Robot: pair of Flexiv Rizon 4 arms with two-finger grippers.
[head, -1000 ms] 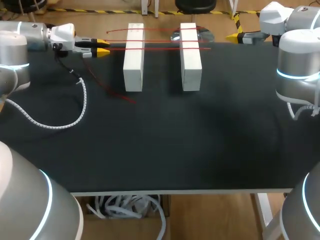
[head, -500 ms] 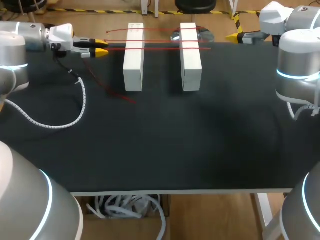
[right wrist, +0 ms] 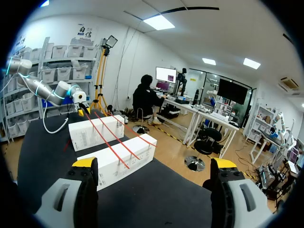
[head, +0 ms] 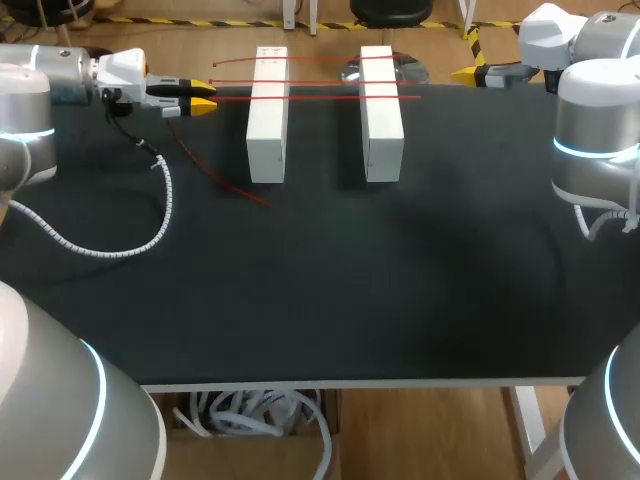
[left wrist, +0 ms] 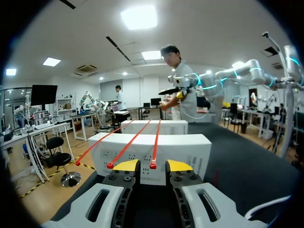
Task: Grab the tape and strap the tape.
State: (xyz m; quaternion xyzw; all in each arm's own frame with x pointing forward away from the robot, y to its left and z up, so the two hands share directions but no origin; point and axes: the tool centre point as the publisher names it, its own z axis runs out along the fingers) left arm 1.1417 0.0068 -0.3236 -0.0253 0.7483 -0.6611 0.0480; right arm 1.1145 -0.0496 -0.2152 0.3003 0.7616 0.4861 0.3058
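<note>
Toward the front, the black bench (head: 340, 310) carries a white coiled cable (head: 168, 200) that loops in from the left arm's side. Farther back, a loose red tape (head: 228, 186) lies flat on the bench, running slantwise near the white block on the left arm's side.

Behind it, two white blocks rest side by side with a gap between them, one (head: 267, 115) toward the left arm and the other (head: 381, 115) toward the right arm. Both have their long sides running front to back. Three red tapes (head: 320, 97) stretch across the tops of both blocks, roughly parallel. They bridge the gap and overhang the outer sides.

At the far left of the bench, the left end effector (head: 205, 96) points sideways at the blocks, level with the tapes. In the left wrist view, the left end effector (left wrist: 153, 166) is released, its yellow fingertips (left wrist: 127, 165) standing a little apart. The end of one tape sits in the gap between them, and neither fingertip visibly touches it. Another tape end hangs just outside one finger, and the third is farther off to that side.

At the far right corner, the right end effector (head: 468, 74) sits well apart from the blocks. In the right wrist view, the right end effector (right wrist: 154, 164) is released with its fingers spread wide. Both blocks and their tapes lie ahead of it.
</note>
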